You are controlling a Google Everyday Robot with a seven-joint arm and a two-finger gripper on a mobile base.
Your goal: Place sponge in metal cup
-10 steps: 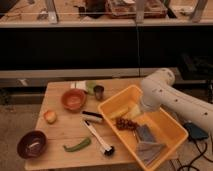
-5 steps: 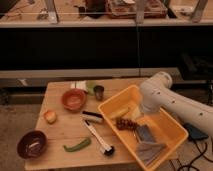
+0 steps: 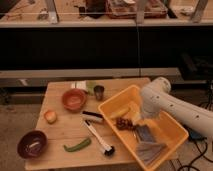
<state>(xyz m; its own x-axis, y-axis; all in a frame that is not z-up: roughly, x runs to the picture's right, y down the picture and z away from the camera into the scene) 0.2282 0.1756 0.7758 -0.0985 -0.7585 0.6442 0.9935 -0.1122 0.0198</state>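
Note:
The small dark metal cup (image 3: 99,92) stands upright near the back of the wooden table (image 3: 60,131). A pale yellow block that may be the sponge (image 3: 121,111) lies in the yellow bin (image 3: 111,127), but I cannot be sure. A pale green item (image 3: 90,86) lies just left of the cup. My white arm (image 3: 165,106) comes in from the right and bends down over the bin. My gripper (image 3: 133,124) is above the bin, next to a dark bunch of grapes (image 3: 124,123), well right of and nearer than the cup.
An orange bowl (image 3: 73,99), a peach-coloured fruit (image 3: 50,116), a dark red bowl (image 3: 33,144), a green pepper (image 3: 77,145) and a long brush (image 3: 98,137) lie on the table. Grey cloths (image 3: 147,146) lie in the bin. A dark shelf unit stands behind the table.
The arm has shifted only slightly over the bin. The things on the table have not moved.

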